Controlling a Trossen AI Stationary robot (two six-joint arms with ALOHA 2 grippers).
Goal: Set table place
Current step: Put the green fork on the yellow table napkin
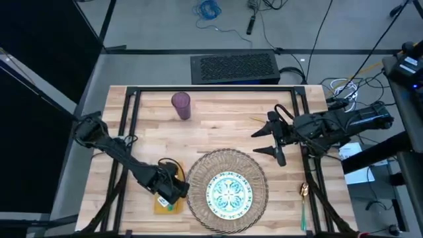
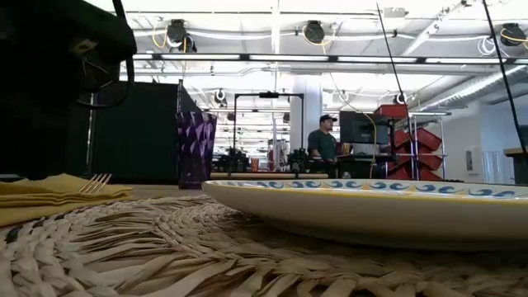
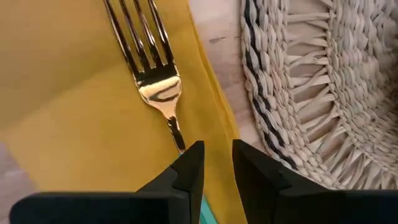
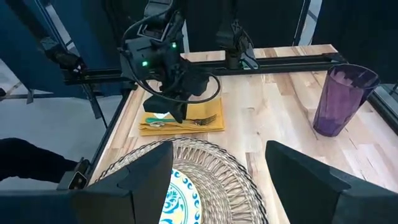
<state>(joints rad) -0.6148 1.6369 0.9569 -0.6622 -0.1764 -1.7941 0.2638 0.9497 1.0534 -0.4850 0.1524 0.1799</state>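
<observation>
A round woven mat [image 1: 228, 192] lies at the table's near middle, with a blue-green patterned plate [image 1: 229, 194] resting flat on it. Left of the mat a yellow napkin [image 3: 74, 124] lies flat on the table. On it rests a gold fork [image 3: 152, 68] with a teal handle [image 3: 203, 211]. My left gripper [image 3: 217, 158] hovers over that handle, fingers a narrow gap apart, with the fork's neck passing behind one fingertip. A purple tumbler [image 1: 181, 106] stands upright at the far side. My right gripper [image 1: 269, 140] hangs open over bare wood, right of the mat's far edge.
A teal-handled gold spoon [image 1: 303, 203] lies on the table right of the mat. A thin gold piece of cutlery [image 1: 258, 119] lies near my right gripper. The black frame rails [image 1: 198, 89] border the top. A person [image 2: 322, 144] stands far off in the room.
</observation>
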